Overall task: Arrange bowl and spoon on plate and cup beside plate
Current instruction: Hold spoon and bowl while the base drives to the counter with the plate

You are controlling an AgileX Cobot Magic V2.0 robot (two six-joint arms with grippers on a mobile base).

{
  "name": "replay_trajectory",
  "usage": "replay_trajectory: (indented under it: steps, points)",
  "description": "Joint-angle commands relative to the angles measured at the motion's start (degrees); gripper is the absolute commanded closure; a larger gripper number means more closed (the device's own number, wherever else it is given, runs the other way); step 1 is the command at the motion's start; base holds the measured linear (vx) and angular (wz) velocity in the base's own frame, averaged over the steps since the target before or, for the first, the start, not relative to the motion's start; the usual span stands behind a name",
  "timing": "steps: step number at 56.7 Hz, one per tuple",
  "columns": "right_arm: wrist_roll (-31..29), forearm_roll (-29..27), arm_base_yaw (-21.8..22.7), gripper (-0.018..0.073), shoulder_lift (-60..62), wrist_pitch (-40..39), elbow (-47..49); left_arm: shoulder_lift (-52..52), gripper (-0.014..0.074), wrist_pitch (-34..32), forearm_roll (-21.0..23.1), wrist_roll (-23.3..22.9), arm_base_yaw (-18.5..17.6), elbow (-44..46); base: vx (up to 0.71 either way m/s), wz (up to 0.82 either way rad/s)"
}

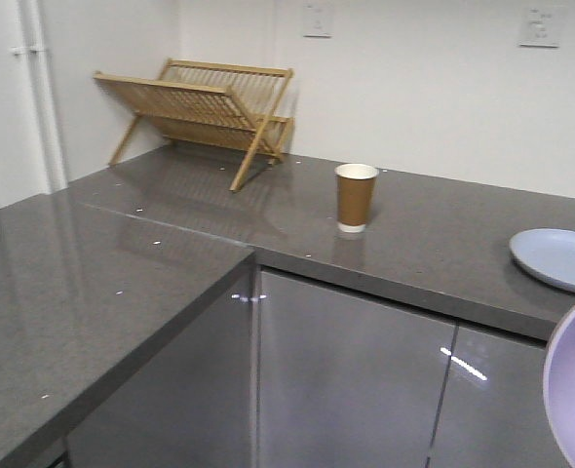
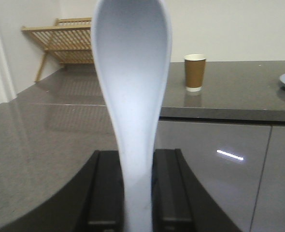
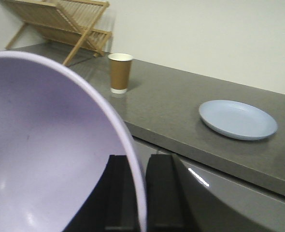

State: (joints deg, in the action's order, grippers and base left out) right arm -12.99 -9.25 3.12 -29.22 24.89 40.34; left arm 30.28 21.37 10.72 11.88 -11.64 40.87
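Close against your left wrist camera, the small pale blue plastic spoon (image 2: 131, 96) stands upright, scoop up, with its handle pinched between the two black fingers of the left gripper (image 2: 135, 159). It is held in the air out in front of the cabinets, well to the left of the round, shallow pale blue plate (image 1: 560, 258) and nowhere near touching it.

Far left of the plate, at the back of the grey stone countertop (image 1: 434, 234), sits a folding wooden dish rack (image 1: 205, 112). You have no business with it.

Between the rack and the plate, the brown kraft paper cup (image 1: 356, 198) stands upright, well apart from the plate rather than beside it. The plate itself lies flat and bare near the counter's front edge.

On the right, your right gripper (image 3: 140, 166) is clamped over the rim of the small lavender plastic bowl (image 3: 46, 154), which is tilted and held short of the plate, off the counter's front edge.

You appear to be mid-carry with both pieces, and nothing is placed yet. Next, bring the bowl over the plate, level it, and set it down with room left for the spoon. The cup will need shifting towards the plate afterwards.
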Motion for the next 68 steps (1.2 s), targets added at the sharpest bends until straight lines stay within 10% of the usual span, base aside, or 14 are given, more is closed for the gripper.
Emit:
replay_trajectory:
  steps: [1, 68]
  points:
    - [-0.3, -0.3, 0.0, 0.0568, -0.2, -5.2, 1.6, 0.2, 0.0594, -4.8, 0.8, -0.4, -0.1, 1.5, 0.2, -0.7]
    - [-0.3, -0.3, 0.1, 0.0568, -0.2, -5.1, 1.6, 0.2, 0.0594, -4.8, 0.8, -0.4, -0.1, 1.5, 0.33, -0.23]
